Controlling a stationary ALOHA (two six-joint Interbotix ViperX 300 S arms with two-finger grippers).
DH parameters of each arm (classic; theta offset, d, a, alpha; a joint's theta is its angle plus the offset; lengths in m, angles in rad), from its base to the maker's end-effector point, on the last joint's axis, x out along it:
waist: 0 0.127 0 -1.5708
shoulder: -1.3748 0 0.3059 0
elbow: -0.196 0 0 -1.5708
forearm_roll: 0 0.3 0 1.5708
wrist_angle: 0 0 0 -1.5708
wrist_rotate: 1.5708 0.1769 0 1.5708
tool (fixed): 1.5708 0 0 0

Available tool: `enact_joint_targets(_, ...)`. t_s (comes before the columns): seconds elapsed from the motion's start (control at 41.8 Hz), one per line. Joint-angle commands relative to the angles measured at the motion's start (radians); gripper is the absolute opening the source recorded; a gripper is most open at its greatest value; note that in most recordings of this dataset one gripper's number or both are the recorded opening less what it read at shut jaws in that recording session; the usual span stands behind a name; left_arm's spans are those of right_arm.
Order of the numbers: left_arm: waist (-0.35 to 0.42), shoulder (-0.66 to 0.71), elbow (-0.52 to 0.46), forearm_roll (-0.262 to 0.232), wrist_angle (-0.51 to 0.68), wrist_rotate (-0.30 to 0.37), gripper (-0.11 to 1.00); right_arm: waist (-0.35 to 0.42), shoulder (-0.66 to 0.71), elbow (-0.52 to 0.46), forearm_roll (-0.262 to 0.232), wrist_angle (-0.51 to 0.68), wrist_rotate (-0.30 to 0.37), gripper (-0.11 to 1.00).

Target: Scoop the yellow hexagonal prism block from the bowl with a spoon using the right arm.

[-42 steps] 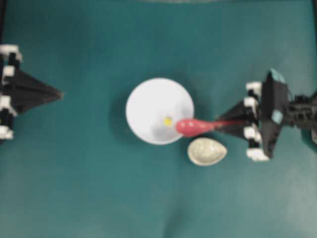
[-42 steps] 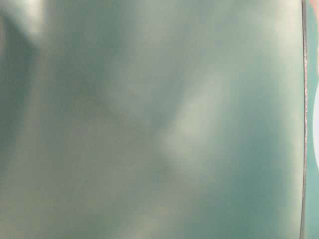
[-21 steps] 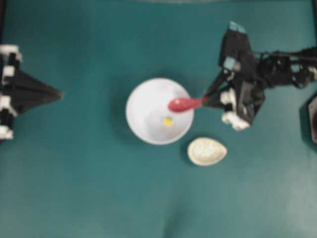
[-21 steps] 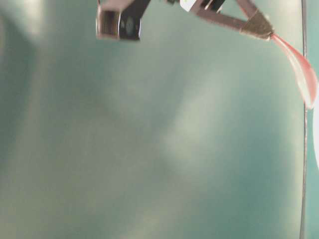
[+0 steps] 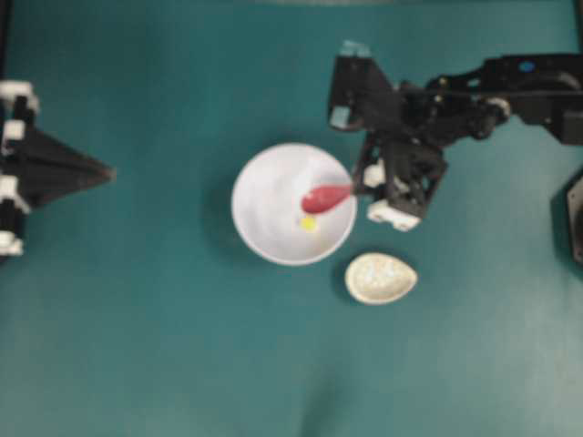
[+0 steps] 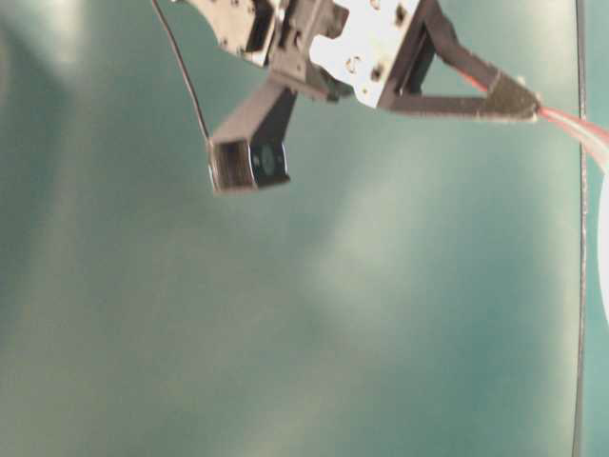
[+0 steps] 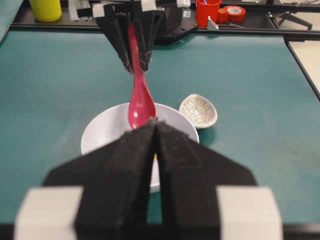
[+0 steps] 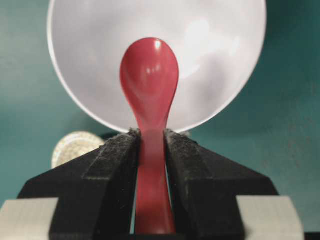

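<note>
The white bowl [image 5: 264,209] sits mid-table with the tiny yellow hexagonal prism block [image 5: 309,222] lying inside, right of centre. My right gripper [image 5: 357,187] is shut on the handle of the pink-red spoon [image 5: 325,196], and the scoop hangs over the bowl's right side, just above the block. In the right wrist view the spoon [image 8: 149,75] reaches forward from the gripper [image 8: 151,134] over the bowl [image 8: 215,50] and hides the block. My left gripper [image 5: 109,171] rests shut and empty at the far left. In its own view the left gripper [image 7: 154,122] points at the bowl [image 7: 105,135].
A speckled cream spoon rest [image 5: 381,279] lies just right of and below the bowl. A yellow container [image 7: 45,9], a red cup [image 7: 207,10] and a tape roll [image 7: 234,11] stand past the table's far edge. A black object [image 5: 574,218] sits at the right edge.
The right arm swung up and leftward, carrying the spoon from the bowl's lower right rim to over its inside, above the block. The left arm stayed still.
</note>
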Motion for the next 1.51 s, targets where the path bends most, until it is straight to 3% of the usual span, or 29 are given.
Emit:
enact_joint_targets(0.0, 0.0, 0.005, -0.018, 0.003, 0.009, 0.002, 0.0, -0.002, 0.0, -0.048, -0.037, 0.031, 0.026, 0.23)
enact_joint_targets(0.215, 0.002, 0.006, -0.018, 0.003, 0.028, 0.0, 0.0, 0.002, 0.018, -0.067, -0.091, 0.067, 0.086, 0.23)
enact_joint_targets(1.053, 0.0, 0.014, -0.018, 0.003, 0.028, 0.0, 0.0, 0.057, 0.12, -0.095, -0.091, 0.067, 0.126, 0.23)
enact_joint_targets(1.484, 0.002, 0.014, -0.017, 0.003, 0.028, 0.0, 0.0, 0.055, 0.155, -0.155, -0.091, 0.173, 0.146, 0.23)
